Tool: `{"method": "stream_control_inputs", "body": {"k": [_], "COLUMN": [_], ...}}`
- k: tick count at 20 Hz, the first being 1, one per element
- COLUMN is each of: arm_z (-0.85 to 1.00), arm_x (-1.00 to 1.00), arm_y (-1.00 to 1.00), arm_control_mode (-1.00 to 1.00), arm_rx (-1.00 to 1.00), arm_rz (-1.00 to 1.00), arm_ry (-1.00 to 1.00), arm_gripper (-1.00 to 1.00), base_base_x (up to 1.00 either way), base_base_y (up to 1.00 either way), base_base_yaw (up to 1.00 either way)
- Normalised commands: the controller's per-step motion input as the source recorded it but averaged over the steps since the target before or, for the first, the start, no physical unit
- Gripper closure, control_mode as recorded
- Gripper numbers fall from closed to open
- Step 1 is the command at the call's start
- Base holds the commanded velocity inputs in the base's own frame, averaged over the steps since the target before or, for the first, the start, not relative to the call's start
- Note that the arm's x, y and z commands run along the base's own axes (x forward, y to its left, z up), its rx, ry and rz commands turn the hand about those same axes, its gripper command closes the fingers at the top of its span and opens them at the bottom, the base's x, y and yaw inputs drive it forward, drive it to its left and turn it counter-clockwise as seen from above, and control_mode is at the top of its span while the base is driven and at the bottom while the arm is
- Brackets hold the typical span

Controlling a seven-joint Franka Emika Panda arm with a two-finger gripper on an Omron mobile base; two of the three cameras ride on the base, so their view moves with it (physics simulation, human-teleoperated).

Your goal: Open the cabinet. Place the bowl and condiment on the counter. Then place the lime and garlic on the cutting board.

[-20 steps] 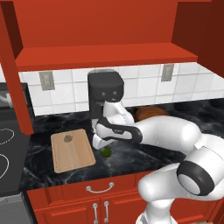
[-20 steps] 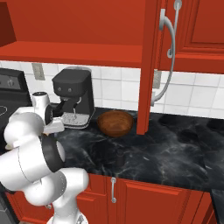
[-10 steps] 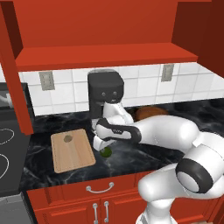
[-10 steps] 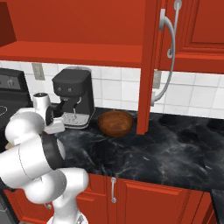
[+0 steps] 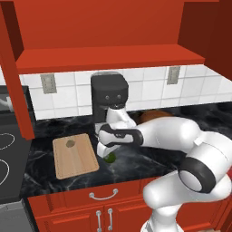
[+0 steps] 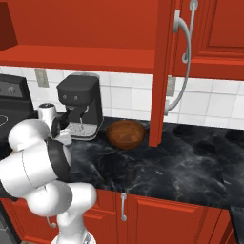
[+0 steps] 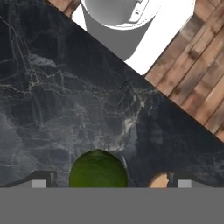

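Lime [image 5: 109, 157] on the black tabletop [image 5: 149, 158] just right of the cutting board [image 5: 74, 155], between the spread tips of the gripper [image 7: 107, 180], apparently not yet clamped. Garlic [image 5: 70, 143] already on the board; bowl [image 6: 126, 134] and condiment [image 6: 129, 170] out. Next: close, lift, carry left. Coffee machine [image 6: 81, 106] behind, cabinet [image 6: 164, 66] open.

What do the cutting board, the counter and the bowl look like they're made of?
Cutting board: light wood, matte, faint grain lines. Counter: polished black marble or a lookalike, thin white veins. Bowl: probably dark brown wood with a slight sheen, though its grain is hard to make out.
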Motion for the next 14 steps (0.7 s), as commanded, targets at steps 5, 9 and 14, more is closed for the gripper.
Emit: {"method": "stream_control_inputs", "body": {"k": [5,9,14], "arm_z": [-0.15,-0.17,-0.09], "arm_x": [0.13,0.18,0.10], "arm_y": [0.06,0.09,0.05], "arm_control_mode": [-1.00,-1.00,-1.00], "arm_rx": [0.00,0.00,0.00], "arm_rz": [0.02,0.01,0.00], "arm_ry": [0.04,0.06,0.05], "arm_gripper": [-1.00,-1.00,-1.00], "base_base_x": [0.00,0.00,0.00], "base_base_y": [0.00,0.00,0.00], "base_base_yaw": [0.00,0.00,0.00]}}
